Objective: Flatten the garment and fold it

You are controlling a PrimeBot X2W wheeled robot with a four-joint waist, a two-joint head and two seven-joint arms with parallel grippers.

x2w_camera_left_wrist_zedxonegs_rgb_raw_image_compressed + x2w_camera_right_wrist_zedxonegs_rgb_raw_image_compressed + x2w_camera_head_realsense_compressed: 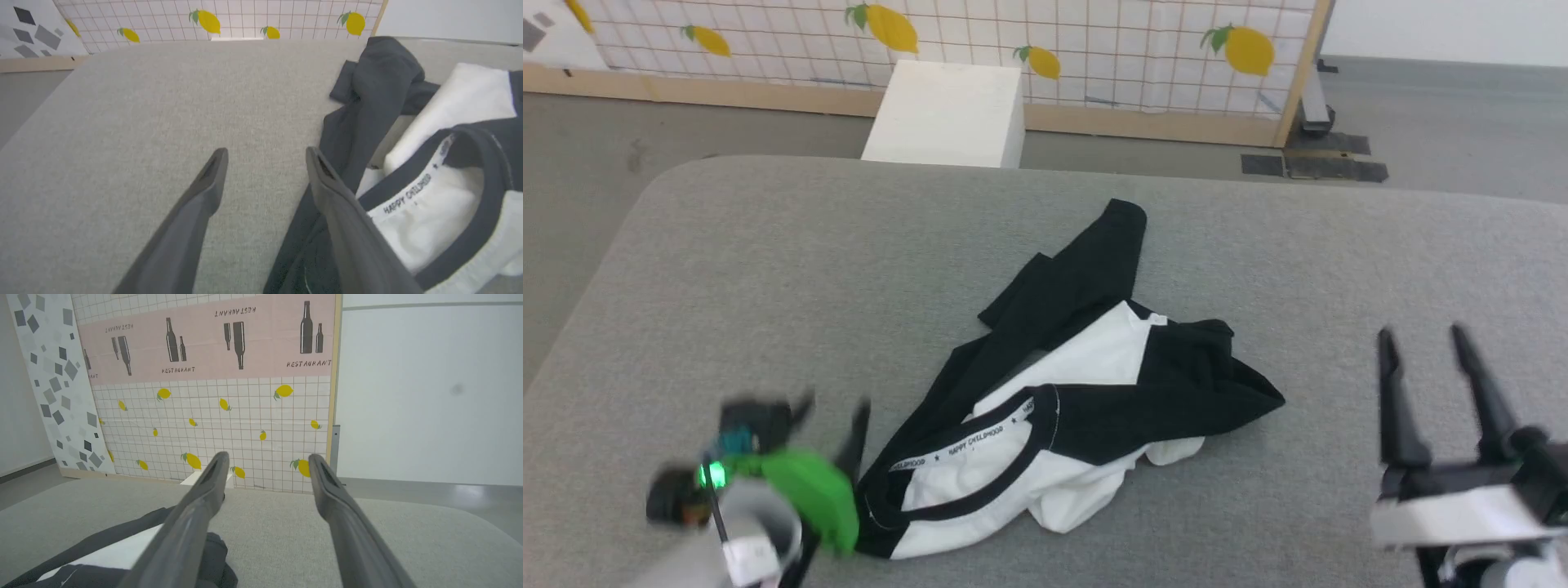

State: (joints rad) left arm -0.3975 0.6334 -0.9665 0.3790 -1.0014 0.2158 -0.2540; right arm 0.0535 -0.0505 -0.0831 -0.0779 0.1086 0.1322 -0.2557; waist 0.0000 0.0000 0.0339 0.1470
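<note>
Where the grey padded table (768, 269) rounds off at its 10 o'clock corner in the head view, you have bare surface from that edge right up to the garment (1094, 359). It is a soft raglan shirt with a white body, black sleeves and a black-trimmed neck, lying crumpled at the table's middle. One black sleeve reaches toward 12 o'clock, and the printed collar faces 7 o'clock. The far table edge runs across at 12 o'clock, with grey floor, a white box (947, 114) and a lemon-print grid panel (1094, 49) beyond it. Open table also lies from 1 to 3 o'clock of the shirt.

Your left gripper (837, 420), blurred, sits at 8 o'clock, just beside the collar. In the left wrist view the left gripper (266, 153) is low over the table, spread wide with nothing between its fingers. Its 3 o'clock finger shows over the black sleeve's edge, and I cannot tell whether it touches. Your right gripper (1421, 336) stands at 4 o'clock, well apart from the shirt, released and empty, fingers pointing toward 12 o'clock.
</note>
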